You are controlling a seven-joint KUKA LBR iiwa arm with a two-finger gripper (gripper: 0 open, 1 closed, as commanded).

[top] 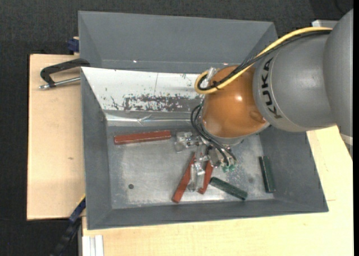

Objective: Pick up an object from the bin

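Note:
My gripper reaches down into the middle of the bin floor, its metal fingers standing among two slanted red-brown bars. One red-brown bar leans left of the fingers, a shorter one right of them; whether either sits between the fingers I cannot make out. A dark green bar lies just right of the gripper, touching the short red bar's lower end.
A long red-brown bar lies flat near the back wall at left. Another dark green bar rests by the right wall. The orange wrist cover and grey arm hang over the bin's right rear part.

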